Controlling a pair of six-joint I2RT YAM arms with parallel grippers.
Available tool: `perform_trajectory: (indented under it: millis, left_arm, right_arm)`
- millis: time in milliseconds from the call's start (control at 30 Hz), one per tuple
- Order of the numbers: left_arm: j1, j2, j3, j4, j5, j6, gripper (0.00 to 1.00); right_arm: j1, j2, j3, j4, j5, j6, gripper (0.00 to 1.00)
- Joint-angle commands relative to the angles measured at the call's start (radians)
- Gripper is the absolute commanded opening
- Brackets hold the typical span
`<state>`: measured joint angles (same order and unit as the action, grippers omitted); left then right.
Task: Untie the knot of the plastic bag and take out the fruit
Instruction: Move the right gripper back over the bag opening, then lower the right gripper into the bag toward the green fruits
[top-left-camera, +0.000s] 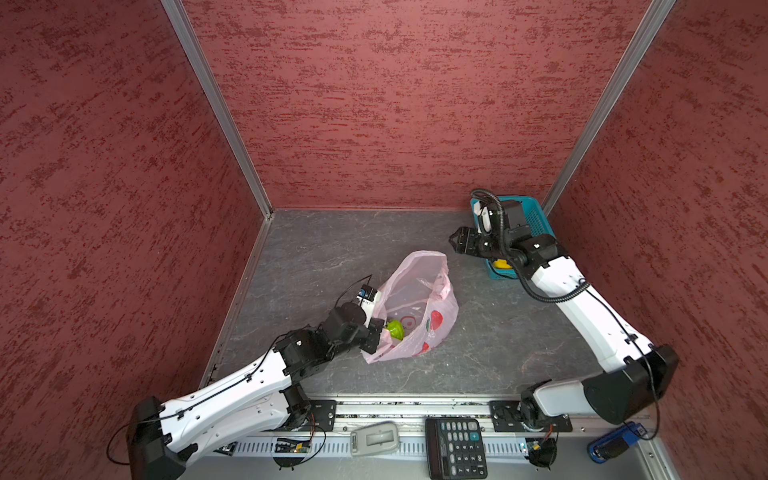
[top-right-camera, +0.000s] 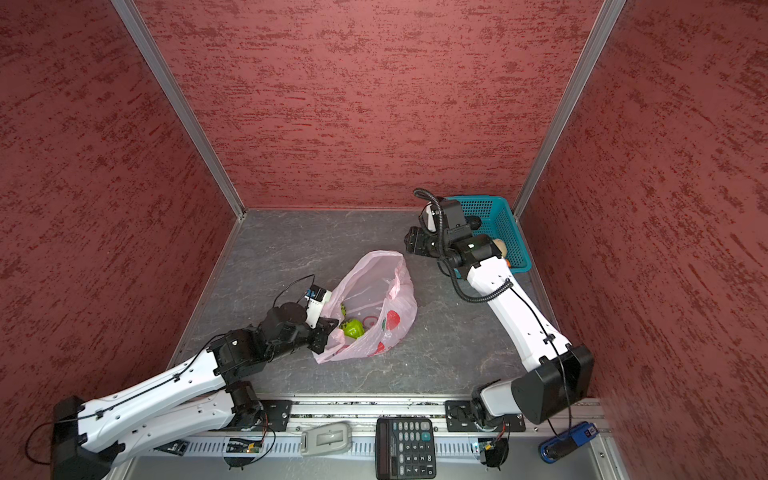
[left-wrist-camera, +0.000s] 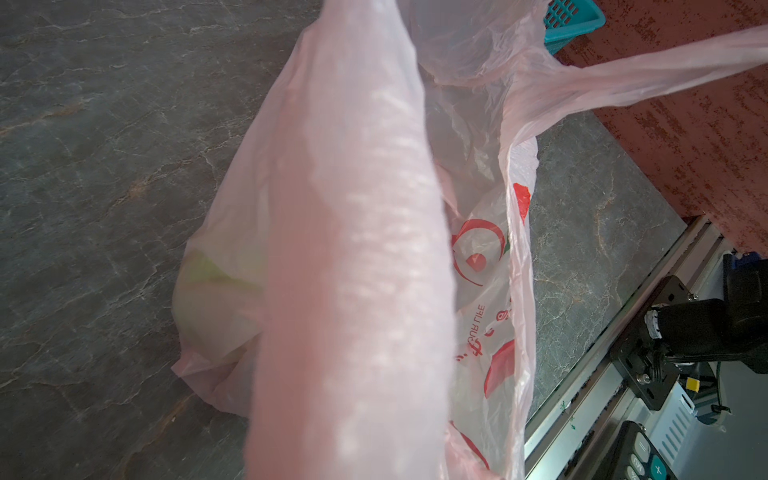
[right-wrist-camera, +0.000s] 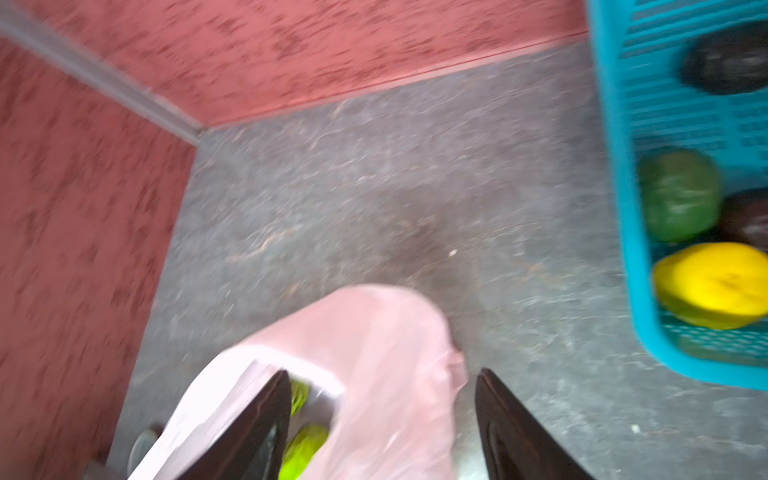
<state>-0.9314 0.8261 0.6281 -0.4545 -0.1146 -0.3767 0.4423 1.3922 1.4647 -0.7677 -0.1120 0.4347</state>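
Overview of the grey marbled surface (top-left-camera: 332, 257), seen in both top views and from the two wrists. We see the plastic bag (top-left-camera: 419, 307) (top-right-camera: 374, 299) lying near the middle of the surface, a little toward the front edge. Its mouth stands open toward the back edge, and red printed marks show on its right flank.

The left gripper (top-left-camera: 376, 328) (top-right-camera: 330, 328) sits at the bag's left rim. Its jaws are closed tight on the thin pink film. In the left wrist view that film (left-wrist-camera: 353, 270) is draped across most of the frame and hides the jaws themselves.

Inside the bag, just beside those jaws, we see a bright green fruit (top-left-camera: 395, 329) (top-right-camera: 353, 328) (right-wrist-camera: 305, 446).

The right gripper (top-left-camera: 457, 241) (top-right-camera: 411, 243) (right-wrist-camera: 382, 372) hangs above the surface between the bag's far rim and the teal basket (top-left-camera: 536, 216) (top-right-camera: 505, 224) (right-wrist-camera: 615, 124). Its jaws are spread wide and grip nothing.

The basket stands in the back right corner of the surface, well apart from the bag. It holds a yellow fruit (right-wrist-camera: 715, 284) (top-left-camera: 500, 264), a dark green fruit (right-wrist-camera: 679, 195) and a dark brown-black fruit (right-wrist-camera: 731, 62). The right wrist view is motion-blurred, so we cannot make out finer detail there.
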Motion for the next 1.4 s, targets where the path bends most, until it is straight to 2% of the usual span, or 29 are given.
perform_trajectory:
  millis: [0,267,433,800,1000,1133,1367]
  left_arm:
    - [0.003,-0.004,0.035,-0.013,-0.016,0.009,0.0]
    - [0.002,-0.005,0.061,-0.026,-0.01,0.021,0.0]
    - [0.004,0.002,0.064,-0.018,0.004,0.027,0.0]
    - [0.011,-0.028,0.06,-0.011,-0.035,0.013,0.0]
    - [0.016,-0.027,0.045,0.026,-0.046,0.003,0.0]
    - [0.016,-0.022,0.04,0.032,-0.055,-0.011,0.0]
    - [0.014,-0.046,0.008,0.026,-0.073,-0.058,0.0]
  right_arm:
    - [0.095,-0.045,0.025,-0.093,0.017,0.016,0.71]
    - [0.325,-0.043,0.144,-0.175,0.031,0.058,0.71]
    - [0.419,0.017,0.166,-0.178,0.021,0.049,0.71]
    - [0.483,0.04,-0.068,-0.091,0.094,0.038,0.68]
    - [0.49,0.123,-0.127,-0.031,0.152,0.004,0.66]
    - [0.511,0.176,-0.152,-0.055,0.21,-0.019,0.66]
    - [0.61,0.068,-0.317,-0.122,0.292,0.076,0.66]
